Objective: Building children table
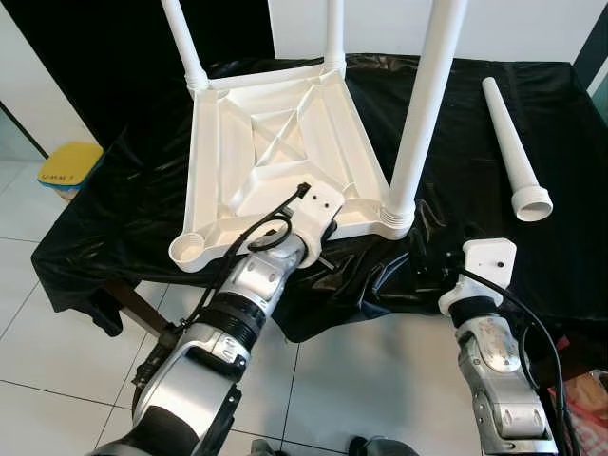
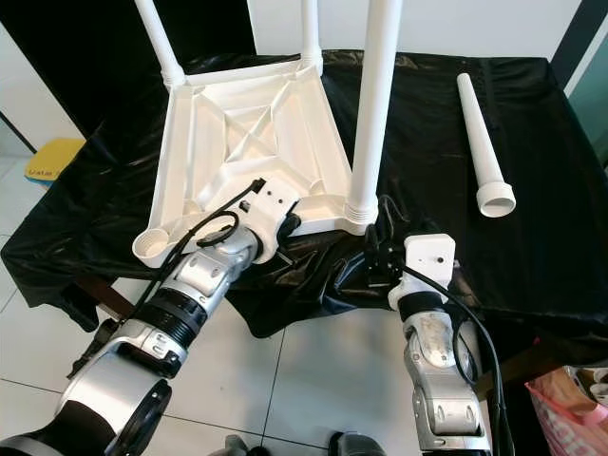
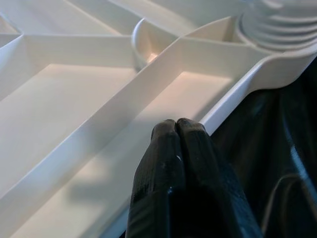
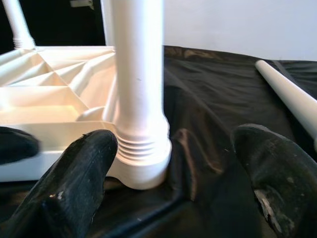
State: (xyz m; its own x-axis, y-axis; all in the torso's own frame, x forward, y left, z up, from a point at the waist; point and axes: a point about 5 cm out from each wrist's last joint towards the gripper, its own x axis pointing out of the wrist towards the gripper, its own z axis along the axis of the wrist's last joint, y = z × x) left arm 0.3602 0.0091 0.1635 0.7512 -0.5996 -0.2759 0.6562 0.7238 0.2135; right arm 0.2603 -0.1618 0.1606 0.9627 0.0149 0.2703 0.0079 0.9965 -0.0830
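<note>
A white plastic table top (image 1: 237, 142) lies upside down on the black-covered table (image 1: 123, 218). Three white legs stand screwed into its corners; the near right leg (image 1: 423, 114) rises closest to me. The near left socket (image 1: 190, 249) holds nothing. A loose white leg (image 1: 513, 152) lies on the cloth at the right. My left gripper (image 3: 177, 124) is shut with nothing in it, its tips over the top's near rim (image 3: 223, 106). Just before the base of the near right leg (image 4: 141, 144), my right gripper (image 4: 171, 153) is open, its fingers (image 4: 74, 183) spread wide over the cloth.
A yellow object (image 1: 68, 166) sits on the floor at the far left. White tiled floor (image 1: 361, 380) lies below the table's front edge. The black cloth hangs in folds over that edge (image 1: 380, 275). A pink item (image 1: 589, 394) shows at the lower right.
</note>
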